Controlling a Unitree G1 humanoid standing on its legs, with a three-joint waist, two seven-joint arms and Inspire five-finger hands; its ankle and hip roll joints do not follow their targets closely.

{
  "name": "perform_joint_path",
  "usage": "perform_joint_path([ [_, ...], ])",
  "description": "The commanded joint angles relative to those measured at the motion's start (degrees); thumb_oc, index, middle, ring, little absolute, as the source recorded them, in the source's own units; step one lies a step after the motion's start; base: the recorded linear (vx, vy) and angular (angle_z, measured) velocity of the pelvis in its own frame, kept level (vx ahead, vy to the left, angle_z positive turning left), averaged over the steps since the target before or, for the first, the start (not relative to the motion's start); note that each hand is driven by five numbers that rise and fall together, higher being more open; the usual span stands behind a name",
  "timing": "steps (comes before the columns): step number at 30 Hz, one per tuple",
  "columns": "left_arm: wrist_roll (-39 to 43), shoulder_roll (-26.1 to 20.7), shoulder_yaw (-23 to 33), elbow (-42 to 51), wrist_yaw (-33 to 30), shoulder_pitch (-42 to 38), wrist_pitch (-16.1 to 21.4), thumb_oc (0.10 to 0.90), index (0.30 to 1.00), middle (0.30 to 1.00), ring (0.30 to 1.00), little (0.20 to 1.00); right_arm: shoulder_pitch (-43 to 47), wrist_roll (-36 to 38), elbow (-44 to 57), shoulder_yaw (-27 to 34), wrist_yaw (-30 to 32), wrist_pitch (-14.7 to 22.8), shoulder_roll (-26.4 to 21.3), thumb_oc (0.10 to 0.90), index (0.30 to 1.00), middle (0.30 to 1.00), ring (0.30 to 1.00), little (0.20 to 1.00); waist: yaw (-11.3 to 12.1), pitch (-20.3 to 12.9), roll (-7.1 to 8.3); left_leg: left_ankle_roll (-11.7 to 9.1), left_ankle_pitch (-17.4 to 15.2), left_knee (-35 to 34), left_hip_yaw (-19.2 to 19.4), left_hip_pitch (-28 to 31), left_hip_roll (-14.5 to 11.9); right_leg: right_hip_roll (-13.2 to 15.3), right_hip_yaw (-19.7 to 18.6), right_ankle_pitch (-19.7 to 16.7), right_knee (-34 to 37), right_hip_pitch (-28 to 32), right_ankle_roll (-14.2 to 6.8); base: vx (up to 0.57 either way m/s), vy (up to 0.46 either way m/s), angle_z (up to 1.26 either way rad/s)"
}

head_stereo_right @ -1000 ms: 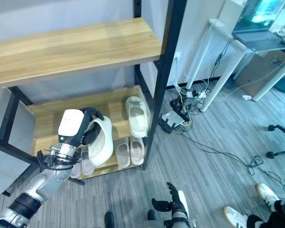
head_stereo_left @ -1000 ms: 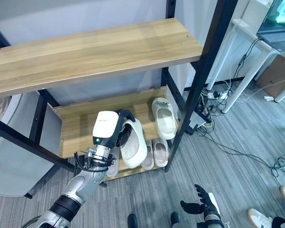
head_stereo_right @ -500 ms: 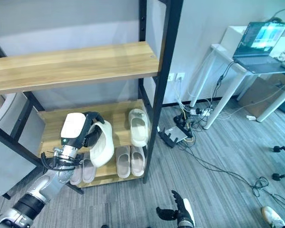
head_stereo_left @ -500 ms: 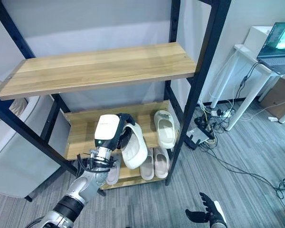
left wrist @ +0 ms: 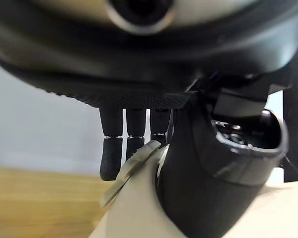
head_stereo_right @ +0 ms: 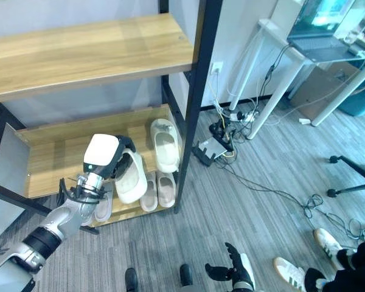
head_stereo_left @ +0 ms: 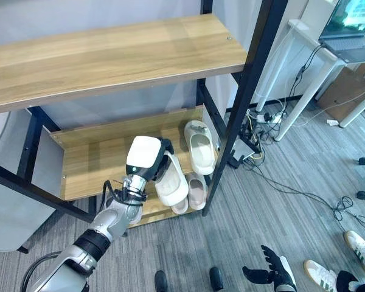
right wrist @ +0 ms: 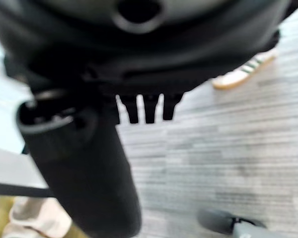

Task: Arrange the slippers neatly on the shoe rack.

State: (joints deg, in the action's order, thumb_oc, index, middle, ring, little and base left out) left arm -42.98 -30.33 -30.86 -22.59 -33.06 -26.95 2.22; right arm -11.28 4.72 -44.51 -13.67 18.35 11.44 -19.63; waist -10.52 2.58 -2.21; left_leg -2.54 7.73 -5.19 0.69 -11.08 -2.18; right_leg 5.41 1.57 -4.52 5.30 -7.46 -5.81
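Straight ahead stands the shoe rack [head_stereo_left: 243, 115], a black metal frame carrying wooden shelves: a broad top shelf [head_stereo_left: 109, 58], a middle shelf [head_stereo_left: 97, 155] below it, and a low bottom shelf [head_stereo_left: 155, 210] near the floor. To the right of the rack a white table [head_stereo_left: 304, 45] holds a laptop [head_stereo_left: 353, 21], with a tangle of cables [head_stereo_left: 261, 131] on the grey floor [head_stereo_left: 274, 207] beneath it.

On the right part of the middle shelf lies one cream slipper [head_stereo_left: 199, 146], lengthwise, toe pointing toward the wall. A second cream slipper [head_stereo_left: 171, 182] is in the left hand [head_stereo_left: 161, 159], held over the front edge of the middle shelf, just left of the resting one and apart from it. The left wrist view shows the dark fingers [left wrist: 112, 153] and thumb closed on the slipper's rim, pinching it. On the bottom shelf a pair of pale slippers [head_stereo_left: 191, 193] lies side by side, partly hidden behind the held one.

At the near right, low over the floor, the right hand [head_stereo_left: 274, 277] shows with its fingers spread and nothing in it. A person's white shoes [head_stereo_left: 337, 267] stand at the far right on the floor.
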Motion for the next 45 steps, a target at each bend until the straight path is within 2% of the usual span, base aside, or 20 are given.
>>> perform_joint_path([
  [1, -2.60, -2.75, 2.40, 0.12, -5.00, -13.86, 0.15, 0.400, 0.300, 0.300, 0.300, 0.300, 1.90, 4.66, 4.75, 5.05, 1.62, 4.49, -2.58, 0.800, 0.900, 0.900, 0.900, 0.900, 0.53, 1.66, 0.01, 1.33, -7.99, 0.19, 0.90, 1.35, 3.50, -1.27, -3.14, 3.45, -0.48, -1.98, -1.95, 0.02, 0.044, -0.10],
  [9, -4.29, -4.43, -0.48, -2.45, -5.26, -20.48, -1.15, 0.400, 0.300, 0.300, 0.300, 0.300, 5.40, 5.95, 1.77, 4.59, 1.79, 5.40, -3.00, 0.800, 0.900, 0.900, 0.900, 0.900, 0.13, 3.40, 0.31, 1.33, -7.36, 0.19, 1.48, -1.72, 3.70, -1.29, -3.57, 2.65, -0.68, -5.14, -2.11, 0.00, 0.036, -0.02],
  [13, -5.03, -4.31, -2.49, -4.07, -4.98, -25.07, -2.33, 0.400, 0.300, 0.300, 0.300, 0.300, 6.30, 11.38, 2.32, 5.85, 0.45, 6.68, -2.70, 0.800, 0.900, 0.900, 0.900, 0.900, -0.26, 4.55, 0.62, 1.33, -6.96, 0.19, 1.54, -3.20, 3.76, -1.37, -3.50, 2.18, -0.82, -6.65, -2.13, -0.02, 0.039, -0.02],
  [21, -6.54, -4.60, -6.97, -8.10, -4.21, -33.09, -3.67, 0.400, 0.300, 0.300, 0.300, 0.300, 8.03, 14.06, 3.17, 6.29, 0.14, 8.07, -3.28, 0.800, 0.900, 0.900, 0.900, 0.900, -0.94, 6.67, 1.44, 1.19, -6.53, 0.19, 1.89, -5.83, 3.64, -1.21, -3.37, 1.26, -0.79, -9.17, -2.60, -0.01, 0.032, -0.02],
  [34, -9.19, -4.51, -10.23, -9.47, -3.20, -38.13, -4.57, 0.400, 0.300, 0.300, 0.300, 0.300, 8.26, 15.11, 2.70, 6.99, -0.36, 8.54, -4.08, 0.800, 0.900, 0.900, 0.900, 0.900, -0.86, 7.34, 2.15, 1.20, -6.75, 0.19, 1.78, -6.81, 3.81, -1.10, -2.97, 1.09, -0.57, -10.25, -3.01, 0.00, 0.014, 0.00],
  [40, -10.43, -3.74, -13.46, -12.61, -2.52, -41.91, -5.27, 0.400, 0.300, 0.300, 0.300, 0.300, 8.71, 14.14, 2.72, 5.83, -0.71, 8.36, -5.26, 0.800, 0.900, 0.900, 0.900, 0.900, -1.07, 7.04, 2.92, 1.24, -7.00, 0.19, 1.84, -6.74, 3.69, -1.19, -3.01, 0.86, -0.42, -10.29, -3.19, 0.00, 0.000, 0.00],
  [45, -9.97, -4.67, -12.34, -11.94, -2.81, -41.80, -5.67, 0.400, 0.300, 0.300, 0.300, 0.300, 8.73, 13.87, 2.53, 5.89, -0.61, 8.22, -5.05, 0.800, 0.900, 0.900, 0.900, 0.900, -0.98, 6.90, 3.17, 1.35, -7.15, 0.19, 1.90, -6.65, 3.75, -1.20, -3.00, 0.80, -0.41, -10.29, -3.26, 0.00, 0.000, 0.00],
])
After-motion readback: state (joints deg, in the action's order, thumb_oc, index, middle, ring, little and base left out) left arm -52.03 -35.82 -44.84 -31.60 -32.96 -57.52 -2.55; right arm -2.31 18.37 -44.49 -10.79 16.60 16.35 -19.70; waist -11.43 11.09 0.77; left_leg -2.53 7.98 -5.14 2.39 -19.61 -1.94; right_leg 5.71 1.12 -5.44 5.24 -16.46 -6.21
